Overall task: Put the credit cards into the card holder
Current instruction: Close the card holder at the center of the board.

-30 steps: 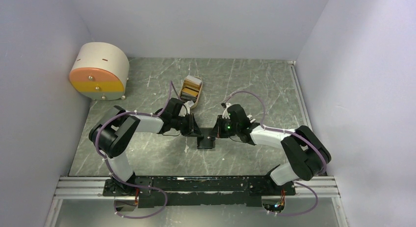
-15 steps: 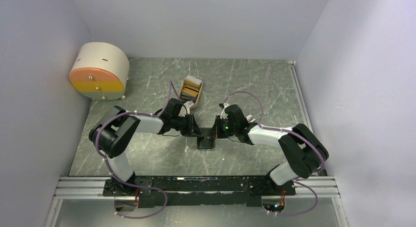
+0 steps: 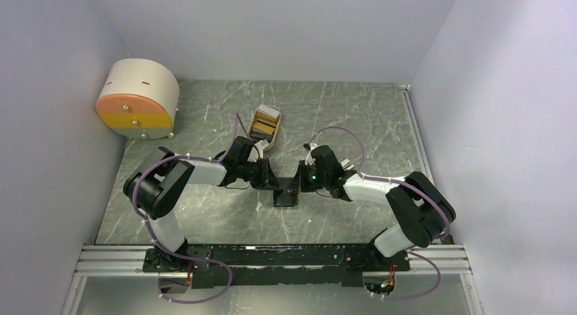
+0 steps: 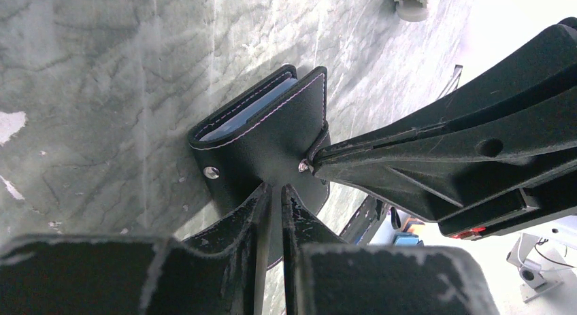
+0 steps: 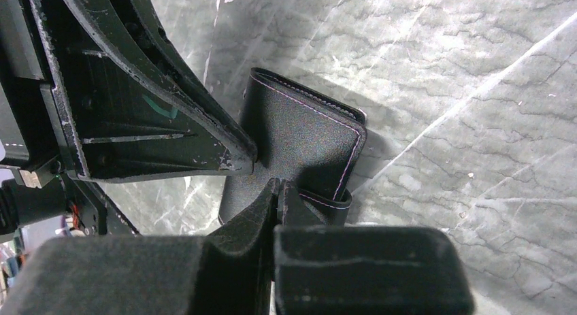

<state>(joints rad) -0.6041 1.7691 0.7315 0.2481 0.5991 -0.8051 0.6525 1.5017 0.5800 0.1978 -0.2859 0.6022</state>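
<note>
Over the last second the right arm only edges inward, so the 2 end effectors, left (image 4: 272, 190) and right (image 5: 277, 187), stay pinched narrow on the closed holder (image 4: 265, 138) mid-tabletop (image 3: 367, 124), unopened, while the cards (image 3: 265, 128) wait in the tray (image 3: 268, 148).

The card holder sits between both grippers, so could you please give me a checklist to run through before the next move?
1. Grip of left gripper on the card holder cover: not ok, only resting on it.
2. Grip of right gripper on the snap tab: ok, pinched.
3. Holder open wide enough for a card: not ok, nearly folded, only a slit.
4. Inner pockets free: cannot tell.
5. The credit cards in reach: ok, in the tray, none held.
</note>
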